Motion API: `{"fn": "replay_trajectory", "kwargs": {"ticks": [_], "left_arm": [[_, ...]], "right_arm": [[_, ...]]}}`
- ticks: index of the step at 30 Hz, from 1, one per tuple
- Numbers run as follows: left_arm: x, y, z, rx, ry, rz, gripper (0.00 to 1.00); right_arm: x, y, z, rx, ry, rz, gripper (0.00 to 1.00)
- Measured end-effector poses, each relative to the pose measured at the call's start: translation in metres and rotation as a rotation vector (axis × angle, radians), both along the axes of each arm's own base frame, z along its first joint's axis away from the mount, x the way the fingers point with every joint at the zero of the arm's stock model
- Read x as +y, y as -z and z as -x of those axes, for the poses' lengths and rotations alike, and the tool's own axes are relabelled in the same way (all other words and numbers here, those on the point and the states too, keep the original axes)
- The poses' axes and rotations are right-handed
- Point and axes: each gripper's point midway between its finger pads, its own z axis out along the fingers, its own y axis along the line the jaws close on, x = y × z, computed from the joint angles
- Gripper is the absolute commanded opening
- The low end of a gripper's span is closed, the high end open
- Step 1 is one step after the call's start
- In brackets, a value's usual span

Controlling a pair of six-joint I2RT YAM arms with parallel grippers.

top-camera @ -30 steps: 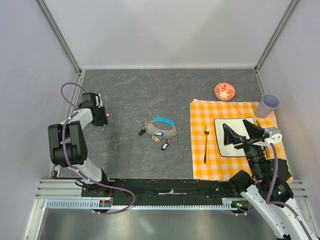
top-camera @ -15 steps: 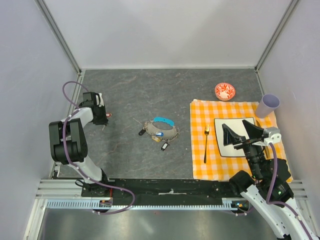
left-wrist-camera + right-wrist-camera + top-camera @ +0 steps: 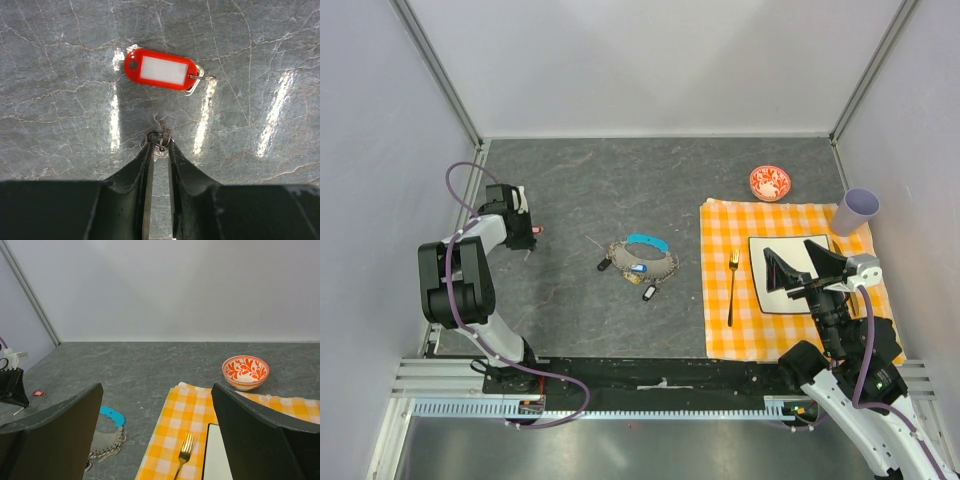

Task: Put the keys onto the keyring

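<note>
**A:** Where's the keyring [image 3: 642, 256]?

**B:** Mid-table: a chain loop with a cyan strap. The blue key [image 3: 638, 268] lies inside it, the black key [image 3: 604, 266] just left, the black-and-white key [image 3: 648, 292] just below. Whether any is threaded is too small to tell.

**A:** And the arms?

**B:** The left gripper [image 3: 160, 145] is well apart at far left, jaws nearly together astride a small metal ring [image 3: 159, 139] near a red key tag [image 3: 163, 69]. I can't tell if it's pinched. The right gripper [image 3: 157, 386] gapes over the plate [image 3: 760, 300].

**A:** Next?

**B:** Probably secure that ring and carry it to the loop. The fork [image 3: 731, 288], checked cloth [image 3: 720, 335] and bowl [image 3: 770, 182] sit right, out of that path.
</note>
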Motion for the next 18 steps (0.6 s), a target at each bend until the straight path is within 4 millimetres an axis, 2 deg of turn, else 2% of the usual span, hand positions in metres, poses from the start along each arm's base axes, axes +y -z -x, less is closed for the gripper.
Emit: {"fn": "replay_trajectory", "kwargs": {"ticks": [2,18], "left_arm": [[0.0001,0.0002,0.0,0.0,0.007,-0.003,0.18],[-0.0031,0.0002,-0.0015,-0.006,0.046,0.006,0.16]], "right_arm": [[0.0001,0.0,0.0,0.0,0.0,0.0,0.98],[0.0018,0.0001,0.0006,0.0,-0.01,0.001,0.98]]}}
